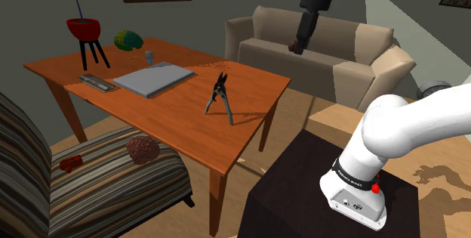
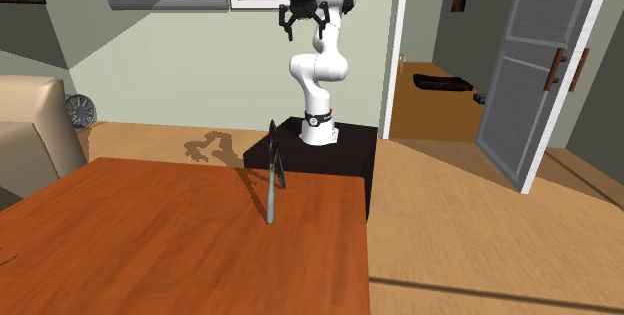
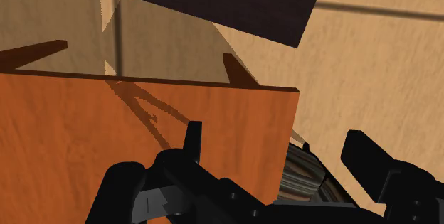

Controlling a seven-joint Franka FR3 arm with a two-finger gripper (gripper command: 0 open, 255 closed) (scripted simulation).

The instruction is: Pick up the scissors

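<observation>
Well above the bench, the gripper hangs open, fingers apart and holding nothing. Scissors stand upright on the bench with their two legs spread, near the edge facing the stand, close to a grey slab and well apart from the gripper.

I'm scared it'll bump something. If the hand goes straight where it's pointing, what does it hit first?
Probably the bare top of the orange table, near its corner, though the hand is high up, so depth is unclear.
</observation>
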